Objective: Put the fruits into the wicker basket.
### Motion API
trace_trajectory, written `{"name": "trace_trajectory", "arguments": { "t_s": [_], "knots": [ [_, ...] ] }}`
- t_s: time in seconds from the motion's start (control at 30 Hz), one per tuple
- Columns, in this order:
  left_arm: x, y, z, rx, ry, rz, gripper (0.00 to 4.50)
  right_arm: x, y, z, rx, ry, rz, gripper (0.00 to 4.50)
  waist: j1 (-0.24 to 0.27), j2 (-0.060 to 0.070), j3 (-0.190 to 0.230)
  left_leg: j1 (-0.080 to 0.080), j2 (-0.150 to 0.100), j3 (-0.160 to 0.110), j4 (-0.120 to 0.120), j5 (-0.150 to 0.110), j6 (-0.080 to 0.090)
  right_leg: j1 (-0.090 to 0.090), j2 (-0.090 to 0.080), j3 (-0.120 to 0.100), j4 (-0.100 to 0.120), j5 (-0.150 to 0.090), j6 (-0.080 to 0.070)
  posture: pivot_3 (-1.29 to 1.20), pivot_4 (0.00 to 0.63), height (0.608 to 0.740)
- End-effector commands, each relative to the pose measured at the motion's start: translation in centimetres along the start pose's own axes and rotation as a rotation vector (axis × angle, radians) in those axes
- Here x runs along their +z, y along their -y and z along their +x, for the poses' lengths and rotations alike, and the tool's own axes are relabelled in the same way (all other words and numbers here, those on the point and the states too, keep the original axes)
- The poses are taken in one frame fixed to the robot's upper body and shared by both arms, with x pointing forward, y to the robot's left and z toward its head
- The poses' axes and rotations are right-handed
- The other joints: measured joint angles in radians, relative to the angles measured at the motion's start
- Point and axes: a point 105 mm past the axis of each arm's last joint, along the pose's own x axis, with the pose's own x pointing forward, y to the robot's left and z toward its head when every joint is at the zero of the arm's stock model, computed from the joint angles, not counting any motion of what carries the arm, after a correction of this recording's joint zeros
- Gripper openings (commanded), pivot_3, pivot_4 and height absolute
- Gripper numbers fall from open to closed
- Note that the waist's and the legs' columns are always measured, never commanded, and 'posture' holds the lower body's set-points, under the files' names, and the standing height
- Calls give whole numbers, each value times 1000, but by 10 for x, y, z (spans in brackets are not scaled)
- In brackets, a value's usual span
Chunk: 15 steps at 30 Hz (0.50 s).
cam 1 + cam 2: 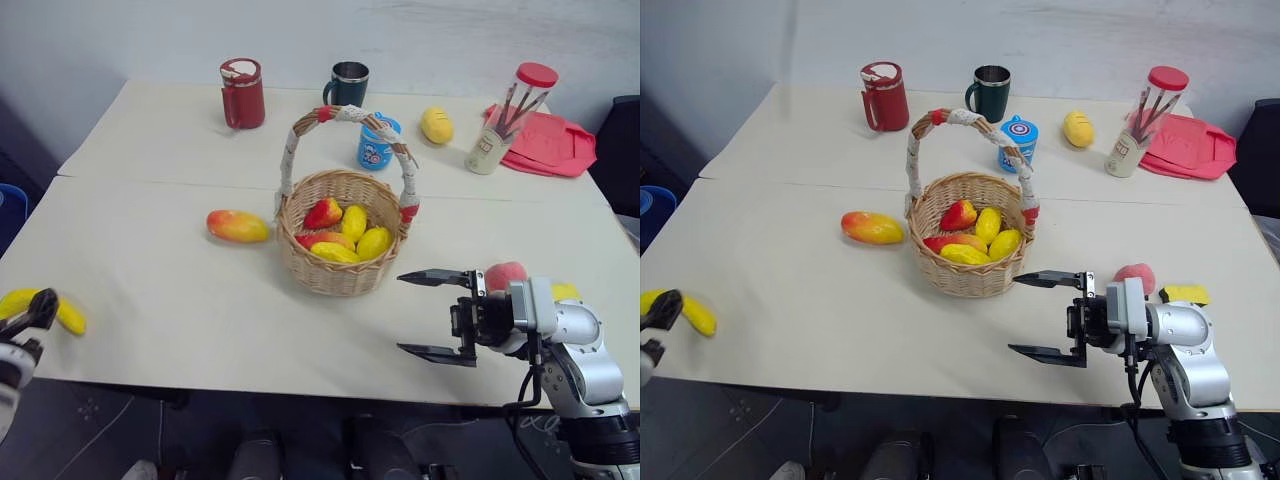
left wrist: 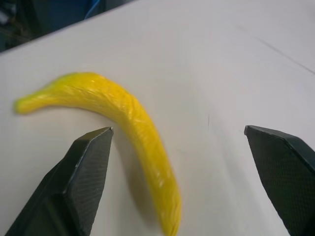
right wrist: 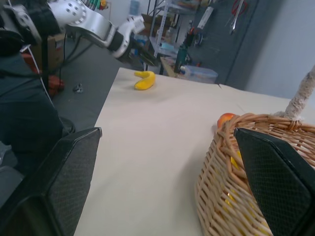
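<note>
Wicker basket (image 1: 340,255) holds five fruits (image 1: 352,222) (banana (image 1: 45,308), mango (image 1: 238,226) outside).

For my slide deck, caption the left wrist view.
Open left gripper poised over the yellow banana lying on the cream table.

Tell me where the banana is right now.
The banana lies on the table at its near left edge, right by the open left gripper, far left of the wicker basket.
</note>
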Motion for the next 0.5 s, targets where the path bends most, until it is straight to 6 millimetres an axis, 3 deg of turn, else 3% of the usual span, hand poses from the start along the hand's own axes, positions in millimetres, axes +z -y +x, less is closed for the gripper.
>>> {"name": "trace_trajectory", "arguments": {
  "t_s": [0.03,0.1,0.23,0.4,0.5],
  "knots": [
    [-5,-1,19,69,-76,-1,4500,6,0,7,2,25,-25,4450,5,0,0,0,0,0,0,0,0,0,0,-1,0,0,0,0,150,740],
    [-5,-1,26,88,-94,-22,4500,6,1,8,-16,27,-26,4450,5,0,0,-1,0,-1,0,1,-2,-1,1,-3,0,0,0,0,150,740],
    [-11,-4,34,104,-135,-11,3762,4,1,8,-47,20,-22,4500,8,0,0,-2,0,0,1,2,-3,-1,0,-5,0,0,0,0,150,740],
    [-16,-13,37,97,-139,19,2223,2,6,6,-104,20,-17,4500,8,0,0,-1,0,-1,1,2,-3,-1,-1,-5,1,0,0,0,150,740],
    [2,6,33,-44,-25,13,1302,0,6,4,-108,7,-18,4500,8,0,0,-1,0,-3,1,2,-4,-1,-1,-6,2,0,0,0,150,740]
  ]
}}
